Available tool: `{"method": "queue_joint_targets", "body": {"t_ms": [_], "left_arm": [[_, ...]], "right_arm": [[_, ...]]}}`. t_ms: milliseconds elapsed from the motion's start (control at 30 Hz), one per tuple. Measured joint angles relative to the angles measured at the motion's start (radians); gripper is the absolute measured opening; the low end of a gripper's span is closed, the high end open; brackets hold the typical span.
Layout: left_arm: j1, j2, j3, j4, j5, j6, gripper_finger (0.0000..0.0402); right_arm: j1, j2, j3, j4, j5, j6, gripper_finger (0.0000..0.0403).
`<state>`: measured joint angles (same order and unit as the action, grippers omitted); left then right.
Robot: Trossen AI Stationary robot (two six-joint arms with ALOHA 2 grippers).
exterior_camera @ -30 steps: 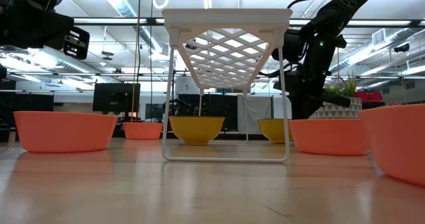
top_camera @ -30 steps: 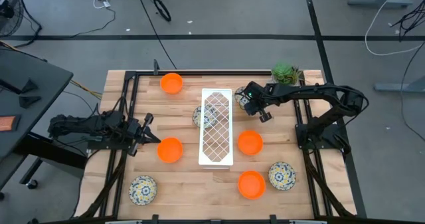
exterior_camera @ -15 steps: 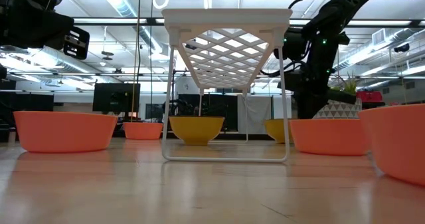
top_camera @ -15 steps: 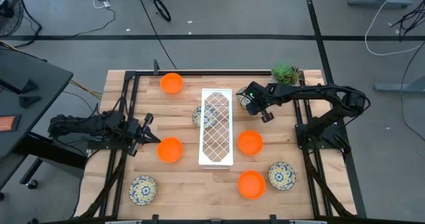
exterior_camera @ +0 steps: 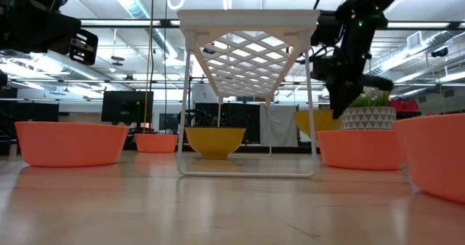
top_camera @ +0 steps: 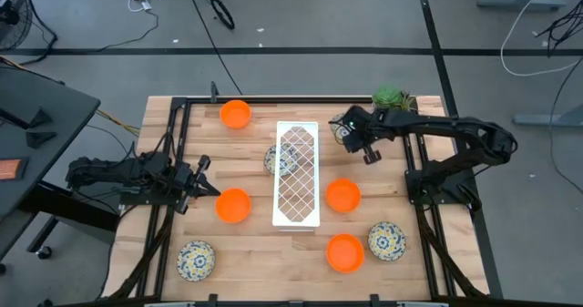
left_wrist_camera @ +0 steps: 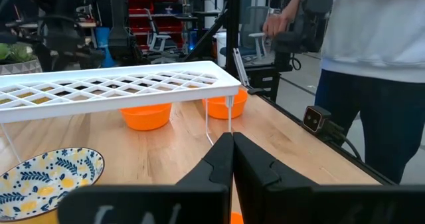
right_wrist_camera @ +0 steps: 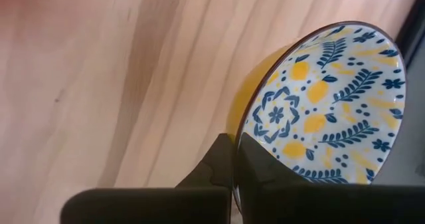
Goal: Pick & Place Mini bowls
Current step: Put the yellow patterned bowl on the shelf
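Note:
My right gripper (top_camera: pixel 350 136) is beside the white lattice rack (top_camera: pixel 298 173), on its right near the far end, and is shut on a floral mini bowl (right_wrist_camera: pixel 319 104). In the low view this bowl (exterior_camera: pixel 317 121) hangs above the table. My left gripper (top_camera: pixel 206 187) is shut and waits beside an orange bowl (top_camera: pixel 233 205) at the left. Other orange bowls sit on their bases at the far edge (top_camera: pixel 235 114), right of the rack (top_camera: pixel 342 195) and near the front (top_camera: pixel 344 252). Floral bowls rest under the rack (top_camera: pixel 276 158), front left (top_camera: pixel 196 260) and front right (top_camera: pixel 387 241). My right gripper pinches the floral bowl's rim (right_wrist_camera: pixel 238 159), one finger (right_wrist_camera: pixel 259 184) inside the bowl and one (right_wrist_camera: pixel 212 167) on its yellow outer wall. The bowl is lifted clear of the table and tilted, its patterned inside turned sideways.
A potted green plant (top_camera: pixel 392 99) stands at the far right corner, close behind my right arm. The rack stands on thin legs in the table's middle. A person (left_wrist_camera: pixel 372 71) stands beyond the table's edge in the left wrist view. Bare wood lies between the rack and the left-hand bowls.
My right gripper has risen and shifted slightly toward the far right corner, carrying the floral bowl. The bowl, which rested on the table beside the rack, now hangs clear above it. My left arm has kept still.

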<state>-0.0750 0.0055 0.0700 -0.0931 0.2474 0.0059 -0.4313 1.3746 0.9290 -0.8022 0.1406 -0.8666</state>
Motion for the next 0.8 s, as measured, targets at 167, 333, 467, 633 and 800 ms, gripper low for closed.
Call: {"method": "queue_joint_targets", "body": {"t_ms": [167,333,467,633,800], "left_arm": [[0.000,0.000,0.000,0.000,0.000,0.000,0.0014],[0.000,0.000,0.000,0.000,0.000,0.000,0.0014],[0.000,0.000,0.000,0.000,0.000,0.000,0.0014],[0.000,0.000,0.000,0.000,0.000,0.000,0.0014],[0.000,0.000,0.000,0.000,0.000,0.000,0.0014]], "right_arm": [[0.001,-0.002,0.102,-0.111,0.000,0.051,0.0000],[0.006,-0.003,0.208,-0.243,0.002,0.062,0.0000],[0.018,-0.003,0.294,-0.321,0.002,0.068,0.0000],[0.044,-0.003,0.406,-0.404,0.003,0.090,0.0000],[0.075,-0.004,0.510,-0.494,0.002,0.114,0.0000]]}}
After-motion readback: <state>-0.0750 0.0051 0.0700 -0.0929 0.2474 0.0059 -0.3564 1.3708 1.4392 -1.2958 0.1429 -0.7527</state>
